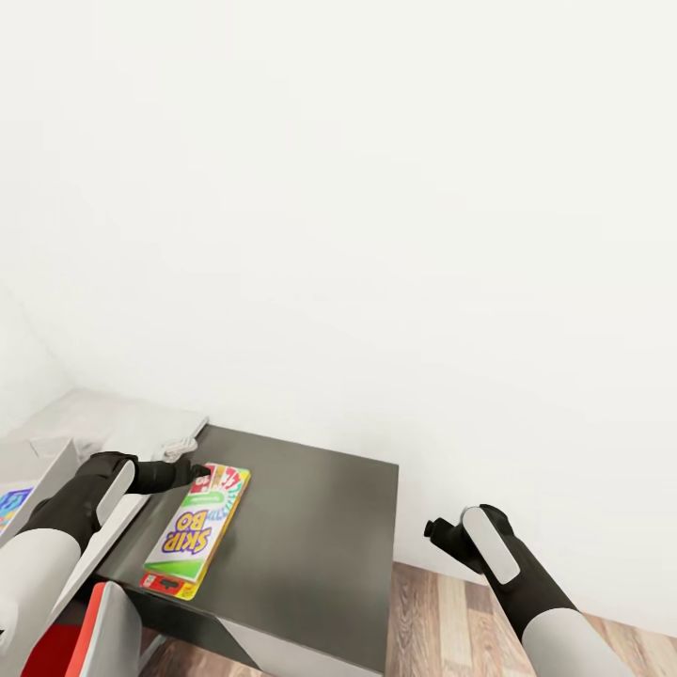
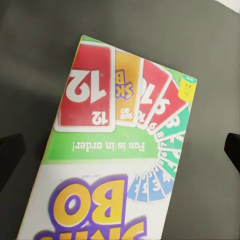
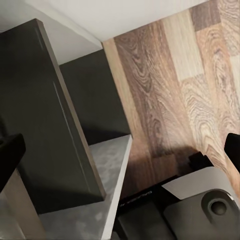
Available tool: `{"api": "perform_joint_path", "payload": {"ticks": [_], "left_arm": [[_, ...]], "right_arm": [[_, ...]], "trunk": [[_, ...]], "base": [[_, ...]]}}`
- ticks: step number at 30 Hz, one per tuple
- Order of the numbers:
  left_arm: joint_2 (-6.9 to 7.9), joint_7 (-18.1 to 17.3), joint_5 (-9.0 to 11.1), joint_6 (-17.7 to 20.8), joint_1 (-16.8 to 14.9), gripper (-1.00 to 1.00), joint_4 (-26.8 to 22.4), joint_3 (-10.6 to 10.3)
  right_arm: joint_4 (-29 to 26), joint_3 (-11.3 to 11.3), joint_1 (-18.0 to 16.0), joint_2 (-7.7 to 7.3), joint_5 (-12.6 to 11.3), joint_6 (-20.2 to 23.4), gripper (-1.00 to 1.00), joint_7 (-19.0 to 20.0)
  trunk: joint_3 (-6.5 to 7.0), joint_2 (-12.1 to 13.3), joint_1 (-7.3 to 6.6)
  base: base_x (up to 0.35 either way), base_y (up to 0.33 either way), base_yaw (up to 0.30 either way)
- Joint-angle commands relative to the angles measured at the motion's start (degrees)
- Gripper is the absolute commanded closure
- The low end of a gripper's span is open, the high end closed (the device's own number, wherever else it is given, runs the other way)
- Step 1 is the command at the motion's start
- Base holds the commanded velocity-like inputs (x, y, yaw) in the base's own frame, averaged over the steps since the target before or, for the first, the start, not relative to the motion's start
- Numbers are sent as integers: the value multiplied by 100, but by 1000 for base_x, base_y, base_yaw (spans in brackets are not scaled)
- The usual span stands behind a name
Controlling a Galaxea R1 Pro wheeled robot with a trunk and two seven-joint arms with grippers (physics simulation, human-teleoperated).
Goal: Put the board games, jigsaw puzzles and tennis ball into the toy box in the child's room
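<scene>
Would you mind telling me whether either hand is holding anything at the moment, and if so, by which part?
Nothing is held. The left hand is open at the far end of the SKIP-BO game box, fingers apart on either side. The right hand is open over the floor.

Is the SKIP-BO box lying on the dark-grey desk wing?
Yes, the SKIP-BO box lies flat on the dark-grey wing.

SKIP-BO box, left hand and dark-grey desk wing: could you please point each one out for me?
SKIP-BO box (image 1: pixel 191 538): head view, on its printed lid.
left hand (image 1: pixel 199 472): head view, at its fingertips.
dark-grey desk wing (image 1: pixel 310 545): head view, on bare top.
</scene>
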Motion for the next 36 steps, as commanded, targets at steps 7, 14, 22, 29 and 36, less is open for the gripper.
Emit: {"api": "perform_joint_path", "payload": {"ticks": [7, 14, 22, 29, 36], "left_arm": [[0, 6, 24, 26, -5, -100, -3, -22], [-1, 8, 24, 26, -5, -100, -1, -23], [-1, 6, 24, 28, -5, -100, -4, -23], [6, 4, 24, 25, -5, -100, -2, -23], [15, 0, 24, 25, -5, -100, -6, -23]], "right_arm": [[-8, 21, -6, -11, -62, 2, -100, -59], [-8, 15, -6, -12, -66, 2, -100, -59], [-8, 15, -6, -12, -66, 2, -100, -59], [-1, 15, -6, -12, -63, 2, -100, -59], [0, 15, -6, -14, -65, 2, -100, -60]], "trunk": [[-22, -12, 4], [-76, -12, 4], [-149, -12, 4], [-215, -12, 4], [-280, -12, 4]], "base": [[23, 5, 0], [2, 0, 0], [0, 0, 0], [0, 0, 0], [0, 0, 0]]}}
